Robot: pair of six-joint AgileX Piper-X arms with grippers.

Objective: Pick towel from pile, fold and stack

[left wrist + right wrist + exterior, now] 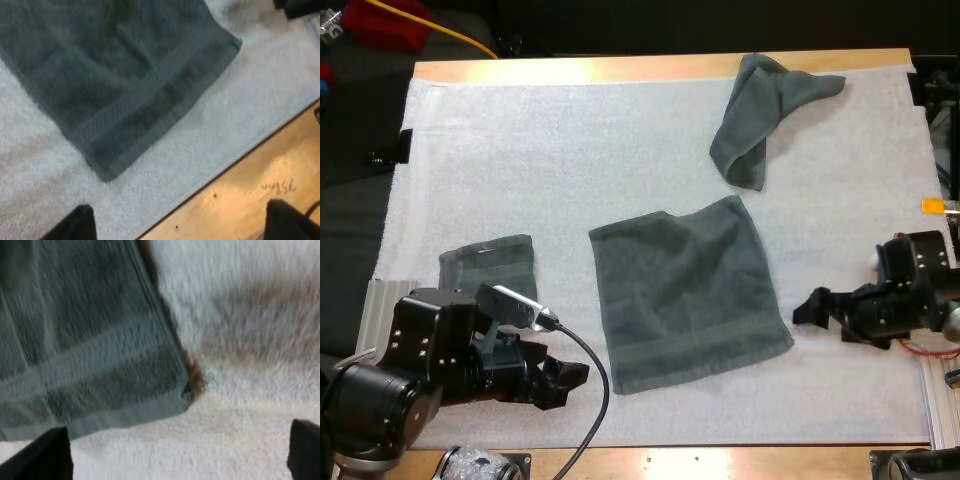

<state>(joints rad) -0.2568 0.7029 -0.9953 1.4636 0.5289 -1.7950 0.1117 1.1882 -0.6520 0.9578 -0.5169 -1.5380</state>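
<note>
Nearest, my left gripper [565, 381] hangs over the near strip of the mat [540, 160]. Its fingers [80, 226] are spread apart and grasp nothing. In its wrist view they frame bare mat and the edge of the wooden table [250, 195], with a hemmed near corner of the flat towel [120, 85] just beyond. The bulk of that arm stands in front of the folded towel [490, 262] and hides its near edge. The folded towel lies at the left of the mat, apart from the flat one.

A little farther in, at the right, my right gripper [813, 306] points toward the flat towel's near-right corner, close to it but apart. Its fingers [47, 457] are likewise released, with a band of bare mat between them and the hem. The flat towel lies spread open at the mat's middle, slightly skewed.

Farthest, the crumpled towel [760, 115] sits bunched by the far edge of the mat, toward the right, apart from the others.
</note>
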